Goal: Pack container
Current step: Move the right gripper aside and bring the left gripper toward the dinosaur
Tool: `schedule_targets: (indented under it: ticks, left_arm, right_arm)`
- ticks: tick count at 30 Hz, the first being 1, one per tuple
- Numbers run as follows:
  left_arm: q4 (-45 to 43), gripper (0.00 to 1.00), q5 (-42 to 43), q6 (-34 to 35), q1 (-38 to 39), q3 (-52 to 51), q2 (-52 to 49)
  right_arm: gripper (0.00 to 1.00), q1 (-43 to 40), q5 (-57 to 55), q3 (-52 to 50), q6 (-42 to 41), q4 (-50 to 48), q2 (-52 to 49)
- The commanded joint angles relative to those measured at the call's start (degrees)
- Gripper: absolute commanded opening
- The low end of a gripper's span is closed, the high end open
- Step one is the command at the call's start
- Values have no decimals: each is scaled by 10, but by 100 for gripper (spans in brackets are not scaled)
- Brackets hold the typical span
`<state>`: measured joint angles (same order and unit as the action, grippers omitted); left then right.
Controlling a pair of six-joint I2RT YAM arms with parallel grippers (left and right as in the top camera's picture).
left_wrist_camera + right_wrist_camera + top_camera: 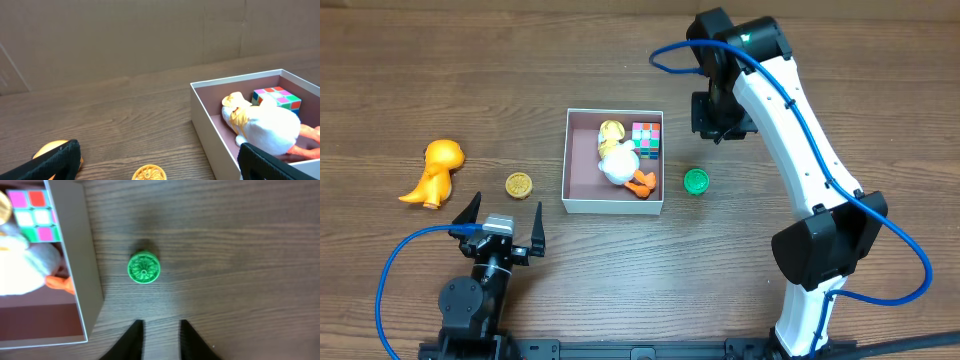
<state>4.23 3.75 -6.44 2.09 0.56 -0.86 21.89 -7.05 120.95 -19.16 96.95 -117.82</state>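
The container (614, 207) is a square white-walled box with a pinkish-brown floor at the table's middle. In it lie a white duck toy (618, 165) with orange feet and a colour cube (646, 140). The box also shows in the left wrist view (210, 125) and the right wrist view (82, 255). My left gripper (506, 208) is open and empty, just in front of a yellow disc (519, 185). My right gripper (720, 135) hovers right of the box, narrowly open and empty (161, 330), with a green disc (144, 268) ahead of it.
An orange dinosaur toy (435, 172) lies at the left, partly behind my left finger in the left wrist view (52, 150). The yellow disc (149, 174) lies between my left fingers' line and the box. The green disc (695, 181) lies just right of the box.
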Motion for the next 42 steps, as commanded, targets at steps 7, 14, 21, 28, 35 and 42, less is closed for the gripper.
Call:
schedule_targets:
  ticks: [7, 14, 21, 28, 35, 42]
  left_arm:
    - [0, 100, -6, -9, -6, -3, 5]
    - [0, 100, -6, -9, -6, -3, 5]
    - [-1, 100, -6, -9, -6, -3, 5]
    - [-1, 100, -6, -9, -6, -3, 5]
    - [-9, 100, 8, 35, -6, -3, 5]
    - [-42, 100, 53, 184, -6, -3, 5]
  right_arm:
    - [100, -36, -2, -75, 5, -53, 0]
    - [100, -61, 2, -80, 6, -93, 0]
    - [100, -87, 2, -130, 6, -175, 0]
    - [100, -95, 2, -189, 6, -206, 0]
    - [100, -95, 2, -190, 31, -239, 0]
    - [100, -95, 3, -190, 31, -248, 0]
